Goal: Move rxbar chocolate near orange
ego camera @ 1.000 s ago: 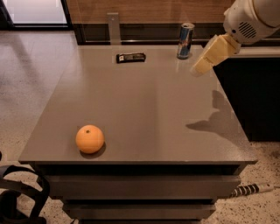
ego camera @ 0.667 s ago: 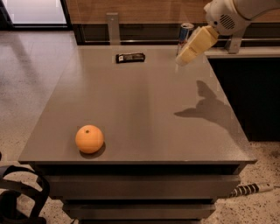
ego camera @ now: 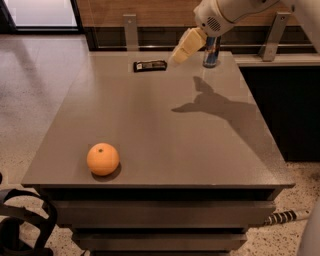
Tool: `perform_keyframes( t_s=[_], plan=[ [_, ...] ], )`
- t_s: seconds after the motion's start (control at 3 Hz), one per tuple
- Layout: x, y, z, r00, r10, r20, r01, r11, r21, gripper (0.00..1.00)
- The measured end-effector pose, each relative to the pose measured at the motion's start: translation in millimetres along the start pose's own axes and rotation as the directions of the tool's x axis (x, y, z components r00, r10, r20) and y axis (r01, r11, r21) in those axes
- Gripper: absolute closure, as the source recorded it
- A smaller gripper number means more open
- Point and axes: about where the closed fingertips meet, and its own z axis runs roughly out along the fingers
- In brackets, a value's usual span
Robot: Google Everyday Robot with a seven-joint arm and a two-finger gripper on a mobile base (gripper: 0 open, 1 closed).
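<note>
Jaws hover over far table (ego camera: 150,125), just left of can (ego camera: 212,50); wide open. Bar (ego camera: 150,65) flat on table just left of jaws, below them, long axis left-right. Orange (ego camera: 103,159) well apart, nearside.

Gripper (ego camera: 181,52): hangs over the far end of the table (ego camera: 150,125), just right of the rxbar chocolate (ego camera: 150,65). From here I see only one side of it.
Arm (ego camera: 225,12): cut off by the top edge, so I cannot follow it back to the base.
Drink can (ego camera: 212,56): the upper part is hidden behind the arm.
Rxbar chocolate: the white marks are too small for me to read.
Black object (ego camera: 22,225): cut by the left and bottom edges. I cannot tell what it is.
Table: the lower tiers are cut by the bottom edge.
</note>
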Motion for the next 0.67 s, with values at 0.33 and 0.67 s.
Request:
perform_keyframes(
  t_s=[0.33, 0.67],
  plan=[
    [-10, -14, 40, 1.0, 0.01, -0.007, -0.01, 0.9999, 0.013, 0.0],
    [-15, -28, 72, 0.999, 0.026, -0.027, -0.025, 0.9993, 0.028, 0.0]
  ],
)
